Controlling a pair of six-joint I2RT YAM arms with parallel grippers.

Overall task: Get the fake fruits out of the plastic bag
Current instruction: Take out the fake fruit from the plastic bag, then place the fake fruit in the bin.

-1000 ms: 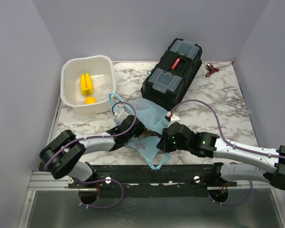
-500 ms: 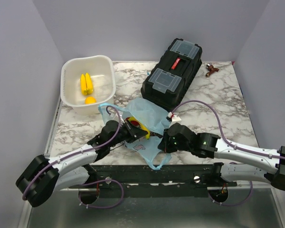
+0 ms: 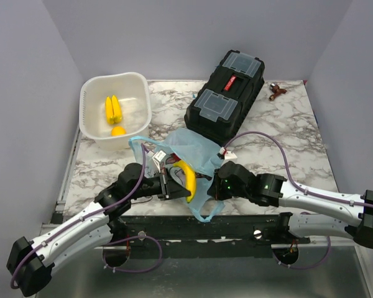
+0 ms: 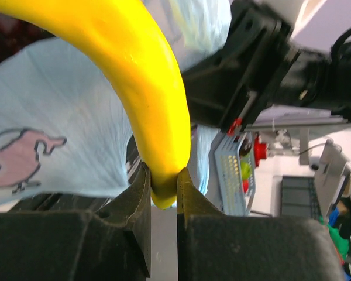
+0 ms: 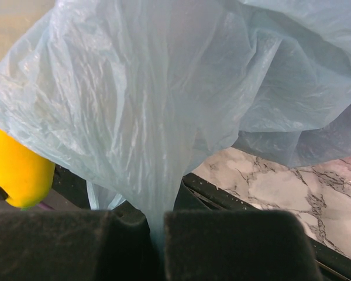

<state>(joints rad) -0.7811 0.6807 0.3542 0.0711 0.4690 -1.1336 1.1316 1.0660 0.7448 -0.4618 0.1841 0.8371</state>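
- Left jaws: nearly closed, pinching one tip of the yellow banana (image 4: 146, 76), which shows uncovered at the bag's near left side.
- Right jaws: clamped tight on a gathered fold of the light-blue plastic bag (image 5: 164, 105).
- The bag lies on the marble counter (image 3: 286, 143), just in front of the black toolbox (image 3: 227, 93).
- A round orange fruit (image 3: 118, 131) sits in the white tub (image 3: 90, 118).
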